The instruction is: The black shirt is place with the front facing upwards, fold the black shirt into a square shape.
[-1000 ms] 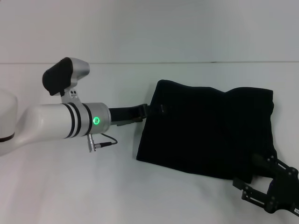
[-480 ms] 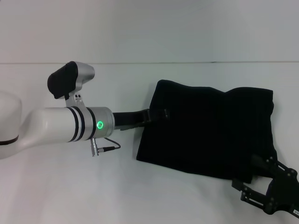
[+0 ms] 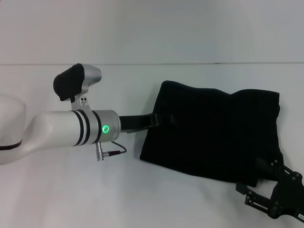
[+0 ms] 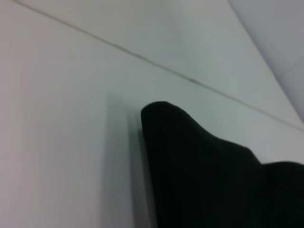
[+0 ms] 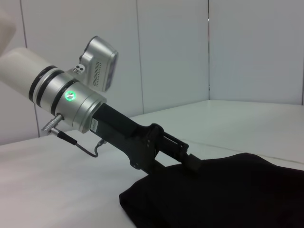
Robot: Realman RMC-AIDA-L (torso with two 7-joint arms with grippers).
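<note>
The shirt [image 3: 213, 130] lies folded on the surface [image 3: 142, 190], its edge under the left claw [image 3: 164, 118]; I can't tell that claw's grip. The right claw [image 3: 266, 190], fingers apart and empty, sits at the near corner. Dragging might undo the fold.

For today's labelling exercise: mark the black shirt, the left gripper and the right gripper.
black shirt [image 3: 213, 133]: head view, middle of the folded cloth.
left gripper [image 3: 167, 118]: head view, tip at the shirt's edge.
right gripper [image 3: 275, 192]: head view, black frame.
</note>
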